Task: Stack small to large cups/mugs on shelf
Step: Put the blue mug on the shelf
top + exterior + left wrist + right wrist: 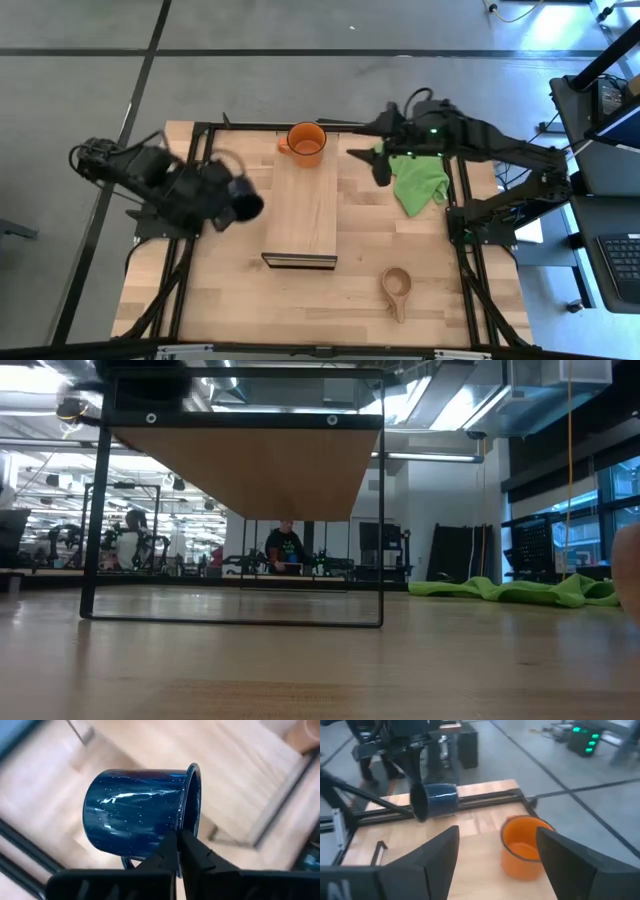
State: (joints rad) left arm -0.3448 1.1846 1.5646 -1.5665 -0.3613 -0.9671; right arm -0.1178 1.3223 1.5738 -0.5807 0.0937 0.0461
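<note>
My left gripper is shut on a dark blue speckled mug, which it carries on its side above the table left of the shelf. The shelf is a pale plank on a dark frame. An orange mug stands upright at the shelf's far end. A shallow wooden cup sits on its base on the table near the front right. My right gripper hovers open just right of the orange mug, holding nothing. My left gripper pinches the blue mug's rim between its two fingers, one on the outer wall and one inside the mouth. The fingers slant down from above. The mug hangs on its side below them, clear of the table, with its handle toward the gripper.
A crumpled green cloth lies at the table's far right, under the right arm. Dark frame rails run along the table's left and right sides. Bare tabletop lies in front of the shelf.
</note>
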